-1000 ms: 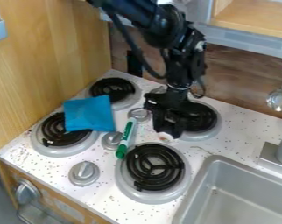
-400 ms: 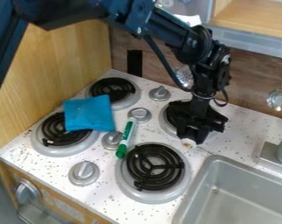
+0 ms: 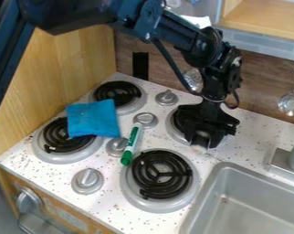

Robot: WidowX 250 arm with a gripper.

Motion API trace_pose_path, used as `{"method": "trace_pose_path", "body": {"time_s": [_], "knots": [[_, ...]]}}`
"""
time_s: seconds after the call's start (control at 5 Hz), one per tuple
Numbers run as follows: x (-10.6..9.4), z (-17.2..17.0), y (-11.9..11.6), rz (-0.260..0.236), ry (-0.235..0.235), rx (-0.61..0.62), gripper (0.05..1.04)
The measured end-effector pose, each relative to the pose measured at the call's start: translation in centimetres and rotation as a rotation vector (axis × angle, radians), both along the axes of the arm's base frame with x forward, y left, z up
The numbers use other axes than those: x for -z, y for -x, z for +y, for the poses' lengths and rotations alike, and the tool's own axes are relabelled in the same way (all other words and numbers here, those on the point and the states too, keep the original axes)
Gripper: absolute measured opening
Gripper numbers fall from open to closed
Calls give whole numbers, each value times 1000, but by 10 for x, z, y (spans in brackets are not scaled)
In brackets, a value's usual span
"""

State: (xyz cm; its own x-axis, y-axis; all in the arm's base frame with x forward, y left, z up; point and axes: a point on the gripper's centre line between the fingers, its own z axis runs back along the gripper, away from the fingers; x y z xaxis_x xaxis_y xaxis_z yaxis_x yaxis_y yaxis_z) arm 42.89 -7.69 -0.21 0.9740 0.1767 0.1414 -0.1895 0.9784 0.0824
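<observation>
Pale piece [image 3: 200, 147]: beneath gripper [image 3: 204, 142], 1–2 o'clock from front burner [image 3: 126, 185].
Gripper: over the rear burner's [image 3: 173, 131] 4–5 o'clock edge; cannot tell whether clamped on piece.
Handling, est.: light, firm; rounded end may slip or roll.
Hold: both sides, mid-body, gentle squeeze.
Marker [image 3: 132, 140]: 11 o'clock from front burner.

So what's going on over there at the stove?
The robot arm's black gripper is down low by the near edge of the rear right burner, with a small pale thing at its tip; I can't tell whether it's gripped. A blue cloth lies partly over the front left burner, and a green and white marker lies beside the front right burner.
</observation>
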Motion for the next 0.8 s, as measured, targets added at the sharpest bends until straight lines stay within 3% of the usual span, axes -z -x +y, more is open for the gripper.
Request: {"method": "trace_pose_path", "body": {"time_s": [0.2,0.4,0.6,0.8], "knots": [[2,2,2,3,-8,-4,1009],[-4,2,22,12,31,42,1005],[-43,27,45,15,85,101,1002],[-81,65,76,-5,102,112,1002]]}}
